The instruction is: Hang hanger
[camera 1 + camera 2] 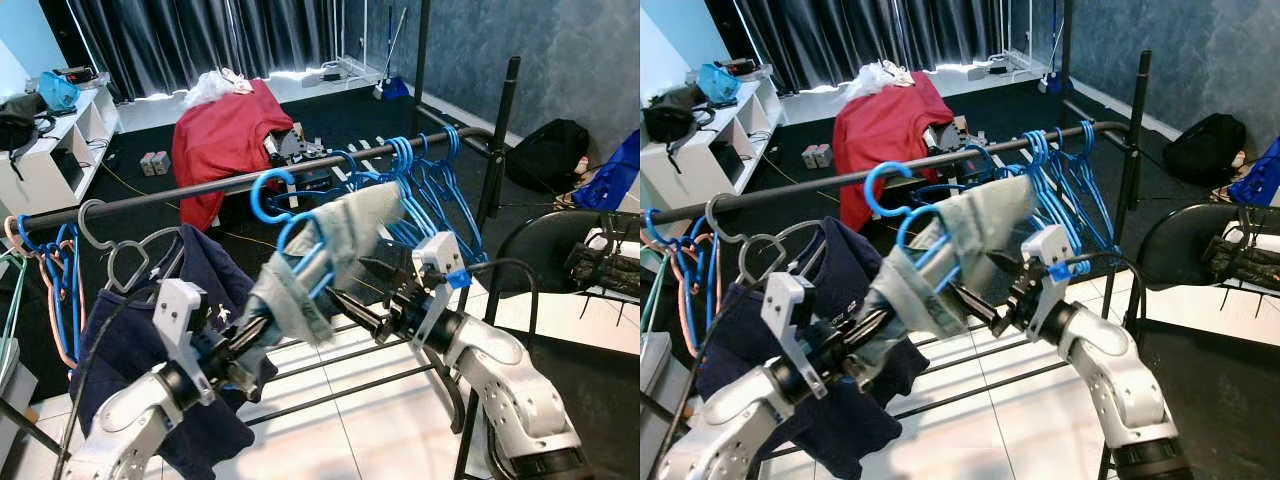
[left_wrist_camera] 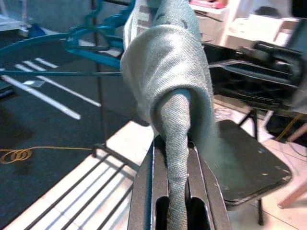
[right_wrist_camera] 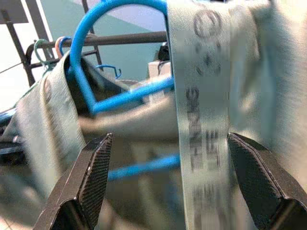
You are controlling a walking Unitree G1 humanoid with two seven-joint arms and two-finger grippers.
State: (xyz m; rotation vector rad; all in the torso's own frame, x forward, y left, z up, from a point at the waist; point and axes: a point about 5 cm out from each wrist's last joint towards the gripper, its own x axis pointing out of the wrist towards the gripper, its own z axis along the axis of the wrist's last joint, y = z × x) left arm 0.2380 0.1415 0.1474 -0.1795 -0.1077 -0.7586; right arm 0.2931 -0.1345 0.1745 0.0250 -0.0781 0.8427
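Before rail, left claw (cloth-clamped) raised

The blue plastic hanger carries a pale grey-green garment draped over it, with a printed waistband running down across the cloth. The hanger is tilted, its open hook raised just in front of the dark rail and not over it. It sits between the navy garment already hanging on the rail and the bunch of empty blue hangers.
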